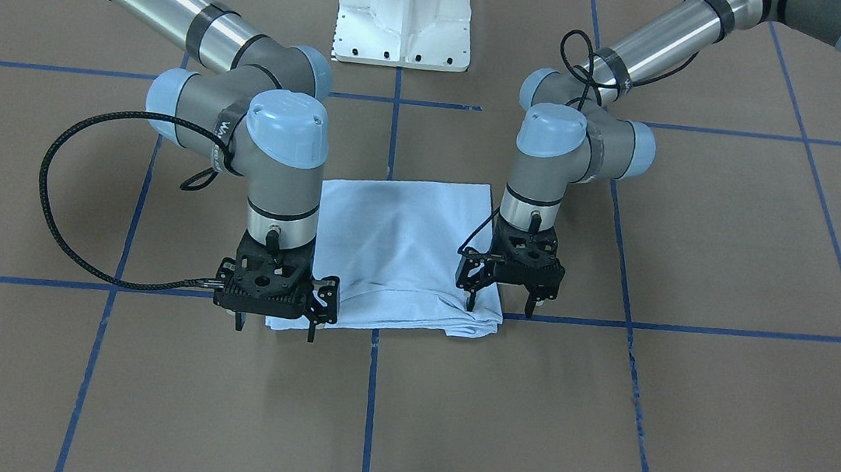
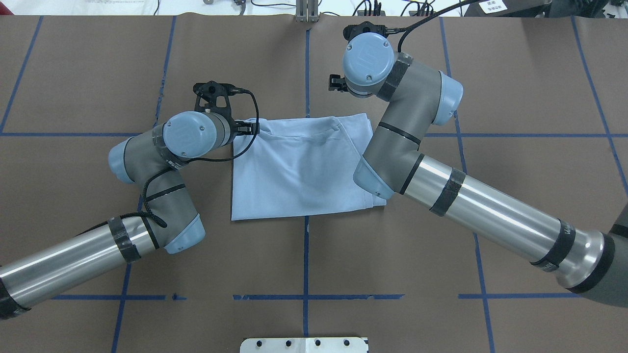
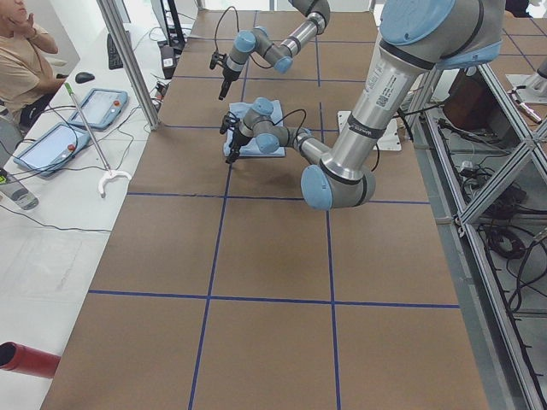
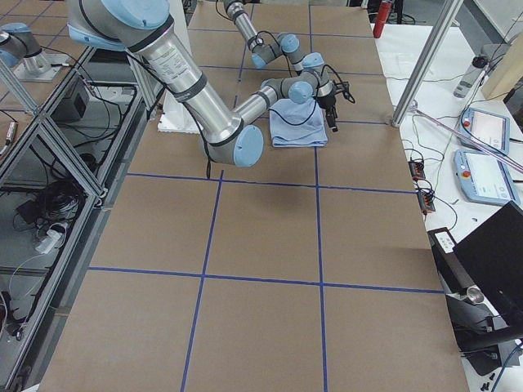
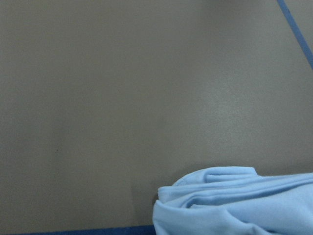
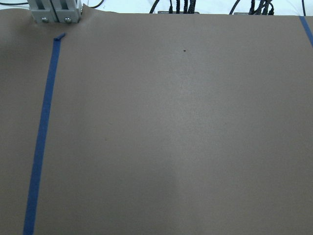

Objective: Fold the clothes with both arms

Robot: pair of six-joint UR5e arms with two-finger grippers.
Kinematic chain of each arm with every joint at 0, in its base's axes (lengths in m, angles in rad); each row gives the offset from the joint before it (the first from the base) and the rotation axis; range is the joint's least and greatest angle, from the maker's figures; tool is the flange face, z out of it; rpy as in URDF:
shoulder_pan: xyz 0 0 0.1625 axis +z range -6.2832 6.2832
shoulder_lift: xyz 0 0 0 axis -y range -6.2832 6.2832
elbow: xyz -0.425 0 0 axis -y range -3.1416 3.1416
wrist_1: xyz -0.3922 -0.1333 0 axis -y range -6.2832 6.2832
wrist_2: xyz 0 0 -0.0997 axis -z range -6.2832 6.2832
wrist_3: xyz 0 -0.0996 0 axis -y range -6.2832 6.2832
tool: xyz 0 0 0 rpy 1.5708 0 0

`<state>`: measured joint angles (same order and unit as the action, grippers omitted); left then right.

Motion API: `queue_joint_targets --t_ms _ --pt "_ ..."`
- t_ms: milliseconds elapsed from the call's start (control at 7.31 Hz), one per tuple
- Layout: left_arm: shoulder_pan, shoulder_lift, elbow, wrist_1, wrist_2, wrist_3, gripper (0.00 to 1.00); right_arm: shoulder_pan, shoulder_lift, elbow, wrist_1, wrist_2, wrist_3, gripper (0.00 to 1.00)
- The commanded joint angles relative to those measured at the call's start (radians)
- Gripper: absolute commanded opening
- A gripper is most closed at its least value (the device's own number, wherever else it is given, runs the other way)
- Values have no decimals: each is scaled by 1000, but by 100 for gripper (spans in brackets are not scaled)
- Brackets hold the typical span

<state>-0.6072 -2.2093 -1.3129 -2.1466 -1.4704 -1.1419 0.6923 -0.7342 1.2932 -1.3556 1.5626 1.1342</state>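
The light blue T-shirt (image 1: 403, 250) lies folded into a rough rectangle on the brown table, with stacked folds along its edge far from the robot; its print is hidden. It also shows in the overhead view (image 2: 299, 171) and the left wrist view (image 5: 234, 200). My left gripper (image 1: 500, 305) is open and low at the shirt's far corner on my left side, one finger at the folded edge and the other off the cloth. My right gripper (image 1: 276, 326) is open and empty, raised above the table near the opposite far corner.
The white pedestal base (image 1: 404, 15) stands at the robot's side of the table. Blue tape lines (image 1: 369, 387) cross the brown surface. An operator (image 3: 21, 51) sits by a side table with tablets (image 3: 98, 107). A red cylinder (image 3: 26, 359) lies near that table's end.
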Motion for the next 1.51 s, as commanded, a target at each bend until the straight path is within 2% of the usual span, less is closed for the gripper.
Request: queue_joint_targets --t_ms 0,411,684,821,958,1095,1369 --pt "-42 -9 50 -3 2 2 100 1 -2 0 1 1 -1 100" --pt "-60 -12 26 -9 -11 4 100 6 -1 0 3 17 -7 100" --pt "-71 16 -85 7 -120 5 100 58 -11 20 -3 182 -16 100" --pt "-74 93 -197 32 -155 8 100 113 -69 75 -10 262 -27 100" --pt "-97 147 -336 131 -191 74 100 184 -158 151 -13 349 -127 100" --pt "-133 192 -499 287 -203 179 100 279 -248 226 -64 431 -278 100" --pt "-274 290 -729 521 -344 390 100 483 -373 328 -234 531 -631 100"
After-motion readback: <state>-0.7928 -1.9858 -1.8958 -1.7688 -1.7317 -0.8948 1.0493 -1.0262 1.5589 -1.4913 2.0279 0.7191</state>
